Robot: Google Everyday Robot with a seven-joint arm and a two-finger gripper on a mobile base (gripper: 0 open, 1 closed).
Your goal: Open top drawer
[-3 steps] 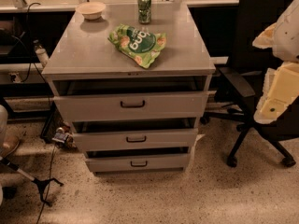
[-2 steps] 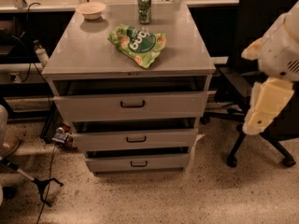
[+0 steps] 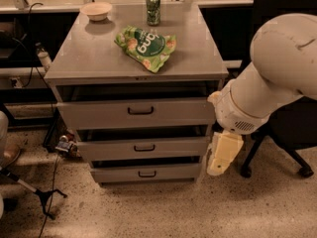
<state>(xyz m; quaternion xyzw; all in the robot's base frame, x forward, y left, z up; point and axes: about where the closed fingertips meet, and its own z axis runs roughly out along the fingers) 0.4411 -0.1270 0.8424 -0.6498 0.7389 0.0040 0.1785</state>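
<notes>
Three grey drawers are sitting in the cabinet. The top drawer (image 3: 94, 114), the tallest, is showing a dark gap above its front panel, so I am judging it barely ajar at most. Its bar handle (image 3: 140, 111) is lying at the panel's centre.

The claw (image 3: 223, 155) is hanging low beside the cabinet's right front corner, level with the middle drawer and well apart from that handle. It is released.

Risks I am noting:
- The claw is sitting nearer the lower handles, so the wrong drawer could be taken.
- The bulky arm (image 3: 267, 83) is crowding the corner and could strike it.
- A jerked pull could topple the can (image 3: 153, 9) on the tabletop (image 3: 89, 58).
</notes>
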